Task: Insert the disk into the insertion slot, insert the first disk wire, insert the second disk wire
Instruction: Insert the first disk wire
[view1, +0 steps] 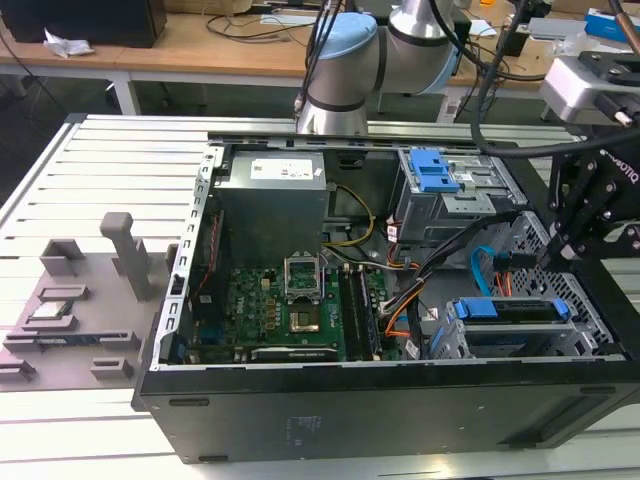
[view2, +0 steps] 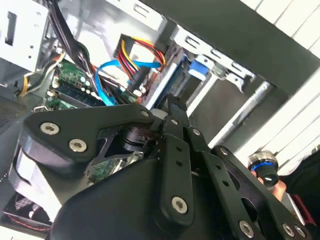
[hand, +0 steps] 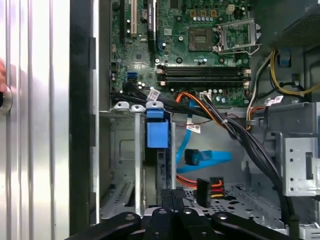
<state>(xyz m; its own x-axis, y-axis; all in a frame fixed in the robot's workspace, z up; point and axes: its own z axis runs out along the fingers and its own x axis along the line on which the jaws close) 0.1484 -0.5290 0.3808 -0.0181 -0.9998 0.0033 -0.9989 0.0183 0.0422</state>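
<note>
The disk (view1: 510, 318) lies in its blue carrier inside the insertion slot (view1: 452, 342), the low grey cage at the case's front corner on the exterior view's right. In the first wrist view the carrier's blue tab (hand: 157, 132) stands out of the cage (hand: 122, 150). My gripper (view1: 548, 257) hangs just above the disk's back end, its fingers (hand: 167, 200) shut with nothing between them. The first disk wire (hand: 202, 190), red and orange strands on a black plug, lies beside the fingers. The second disk wire (hand: 212, 158), light blue, loops loose nearby with its plug (hand: 192, 157) free.
A taller grey cage with a blue latch (view1: 435, 172) stands behind the slot. Thick black cables (hand: 240, 135) cross between the motherboard (view1: 290, 310) and the cages. The case's black front wall (view1: 400, 410) borders the slot. A hand (view2: 277, 186) shows outside the case.
</note>
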